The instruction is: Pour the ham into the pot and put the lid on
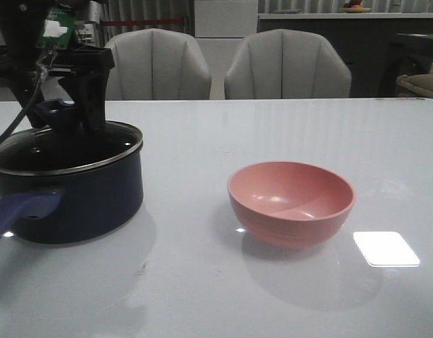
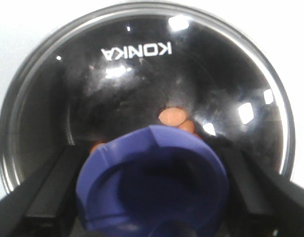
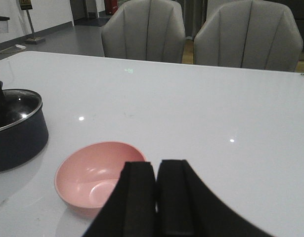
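1. Ham (image 2: 172, 116) was in the pot (image 1: 82, 197), lid (image 1: 68, 151) seated on top.
2. Bowl (image 1: 292, 201) sat empty on the table (image 1: 223, 296).
3. My left hand (image 1: 65, 109) straddled the knob (image 2: 152, 185), fingers spread; only release left, I figured.
4. Right hand (image 3: 155, 197) pinched closed, holding nothing.

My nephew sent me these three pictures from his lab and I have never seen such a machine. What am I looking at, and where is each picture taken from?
It is a robot with two arms, each ending in a two-fingered gripper. One picture looks forward over a white table. On it stand a dark blue pot with its glass lid on, and an empty pink bowl.

The other two come from cameras on the wrists. The left one looks straight down at the lid: the left gripper has its fingers on either side of the blue knob, and orange ham slices show through the glass. The right gripper is shut, holds nothing, and is raised near the bowl.
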Tool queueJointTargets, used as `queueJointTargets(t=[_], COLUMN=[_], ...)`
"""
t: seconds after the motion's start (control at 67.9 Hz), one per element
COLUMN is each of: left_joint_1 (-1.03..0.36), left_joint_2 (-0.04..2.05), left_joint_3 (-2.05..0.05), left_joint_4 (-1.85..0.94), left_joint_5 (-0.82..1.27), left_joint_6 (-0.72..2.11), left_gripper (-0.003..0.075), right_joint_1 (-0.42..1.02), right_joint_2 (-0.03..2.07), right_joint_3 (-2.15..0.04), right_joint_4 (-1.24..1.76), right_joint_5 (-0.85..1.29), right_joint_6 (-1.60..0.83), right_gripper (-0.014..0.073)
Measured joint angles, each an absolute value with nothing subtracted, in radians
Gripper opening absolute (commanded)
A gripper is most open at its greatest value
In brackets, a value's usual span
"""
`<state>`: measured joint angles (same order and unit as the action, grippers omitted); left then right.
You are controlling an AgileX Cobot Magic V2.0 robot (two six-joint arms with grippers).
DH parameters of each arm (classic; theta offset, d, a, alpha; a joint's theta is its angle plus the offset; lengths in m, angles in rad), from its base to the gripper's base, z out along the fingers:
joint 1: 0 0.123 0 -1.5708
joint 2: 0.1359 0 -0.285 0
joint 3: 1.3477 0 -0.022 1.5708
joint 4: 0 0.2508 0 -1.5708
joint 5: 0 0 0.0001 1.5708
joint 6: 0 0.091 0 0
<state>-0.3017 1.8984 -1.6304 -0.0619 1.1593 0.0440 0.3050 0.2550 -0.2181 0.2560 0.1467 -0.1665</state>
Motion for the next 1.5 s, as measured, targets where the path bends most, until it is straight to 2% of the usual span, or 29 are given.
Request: queueJointTargets(t=[0.354,0.619,0.855,1.503], left_joint_1=[-0.302,-0.302,-0.302,-0.302], left_joint_2=[1.903,1.742,1.455,0.586], left_joint_3=[-1.711,-1.685,-1.489,-0.729], left_joint_4=[-0.062,-0.064,-0.082,-0.101], left_joint_5=[1.168,1.15,1.064,0.606], left_joint_6=[0.044,0.052,0.068,0.069], left_gripper=[0.0625,0.0625,0.0625,0.0625], right_joint_1=[0.305,0.305,0.305,0.305], right_joint_2=[0.255,0.255,0.255,0.255], right_joint_3=[-0.218,-0.218,-0.218,-0.218], right_joint_4=[0.256,0.256,0.256,0.256], right_joint_5=[0.147,0.147,0.147,0.147], right_joint_6=[-0.167,-0.167,-0.167,-0.167], right_gripper=[0.0144,0.0144,0.0144,0.0144])
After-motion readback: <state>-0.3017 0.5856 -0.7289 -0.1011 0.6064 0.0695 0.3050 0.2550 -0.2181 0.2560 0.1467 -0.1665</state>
